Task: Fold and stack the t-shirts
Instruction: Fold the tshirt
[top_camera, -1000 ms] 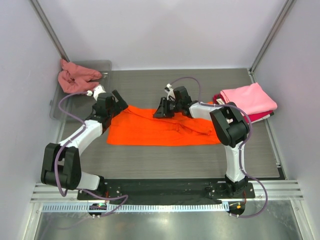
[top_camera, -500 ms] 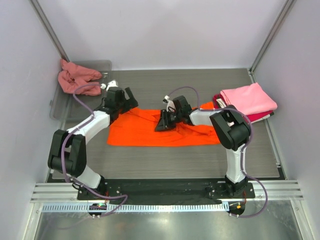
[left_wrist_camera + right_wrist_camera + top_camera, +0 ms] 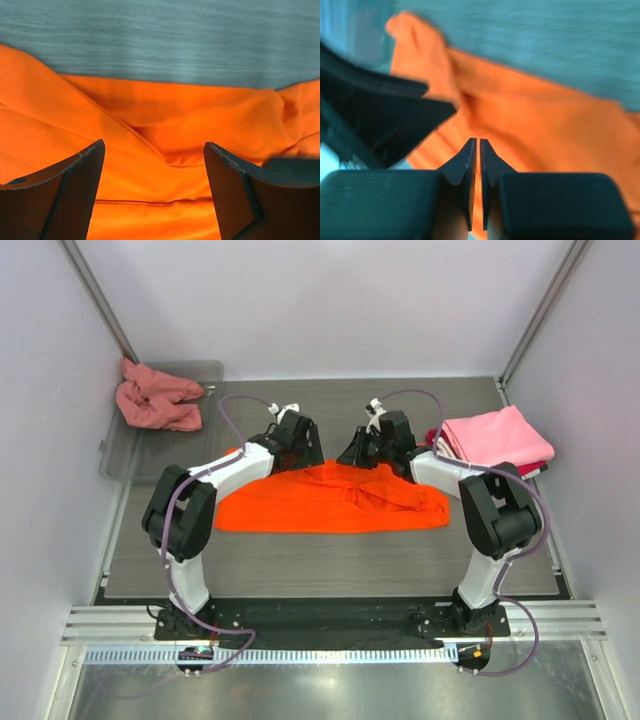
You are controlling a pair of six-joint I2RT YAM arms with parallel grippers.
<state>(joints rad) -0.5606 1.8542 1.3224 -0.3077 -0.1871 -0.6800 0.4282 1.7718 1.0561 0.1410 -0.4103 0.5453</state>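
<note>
At the far left, the salmon-pink shirt [image 3: 150, 400] lies crumpled in the grey tray [image 3: 110, 455], not yet folded.

The left pincer [image 3: 154, 145] stands wide open over the far edge of the orange shirt [image 3: 330, 502] with nothing in it. The cloth sits just below its fingers. The orange shirt is spread across the middle of the bench [image 3: 330, 570]. It looks thin and limp, rumpled along the far edge, with a seam line and several soft ridges.

The right pincer [image 3: 478, 142] is just beside the left one at the same far edge. Its fingers are almost together, leaving only a sliver between them, and I cannot tell whether a thin fold is nipped there.

The step in hand looks like taking that far edge to fold it toward the near side. To do it well, the left pincer should come down onto a ridge of cloth and close on the edge only. Both pincers should then lift evenly, so the fold lands straight.

On the right, the pink shirt [image 3: 495, 435] rests folded on the red shirt [image 3: 520, 476], a stack of 2.
</note>
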